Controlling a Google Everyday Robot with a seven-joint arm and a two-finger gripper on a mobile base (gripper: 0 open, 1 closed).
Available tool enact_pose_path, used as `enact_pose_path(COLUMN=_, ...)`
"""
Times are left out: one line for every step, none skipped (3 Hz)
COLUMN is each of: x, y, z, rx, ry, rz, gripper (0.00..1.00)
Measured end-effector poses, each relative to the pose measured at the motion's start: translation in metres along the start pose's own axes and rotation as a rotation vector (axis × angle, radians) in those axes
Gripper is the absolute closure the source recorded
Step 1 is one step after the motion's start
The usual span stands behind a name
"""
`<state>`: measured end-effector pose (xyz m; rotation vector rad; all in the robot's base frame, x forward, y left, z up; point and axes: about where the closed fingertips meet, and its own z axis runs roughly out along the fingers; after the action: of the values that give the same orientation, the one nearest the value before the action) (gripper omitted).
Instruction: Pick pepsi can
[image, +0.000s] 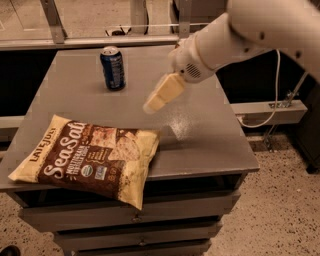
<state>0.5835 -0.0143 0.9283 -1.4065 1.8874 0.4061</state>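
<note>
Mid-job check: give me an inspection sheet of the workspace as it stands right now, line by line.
Surface: grey table top, flat, with drawers beneath.
Job's things: pepsi can upright near the back left of the top, nothing touching it.
Clutter: chip bag lying flat at the front left, one corner over the front edge.
Grippers: pincer in the air over the middle of the top, right of the can and apart from it.
Cables: pale cable hanging at the right, off the table.
Surroundings: speckled floor; metal rail behind the table.
</note>
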Motion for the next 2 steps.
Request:
enact_pose_path(x=-0.036, y=-0.005, z=0.064, rx=-0.016, ry=-0.164, rz=0.041, gripper=0.0)
enact_pose_path(x=-0.059, y=-0.016, z=0.103, rx=0.0, ry=-0.26, rz=0.076, gripper=0.0)
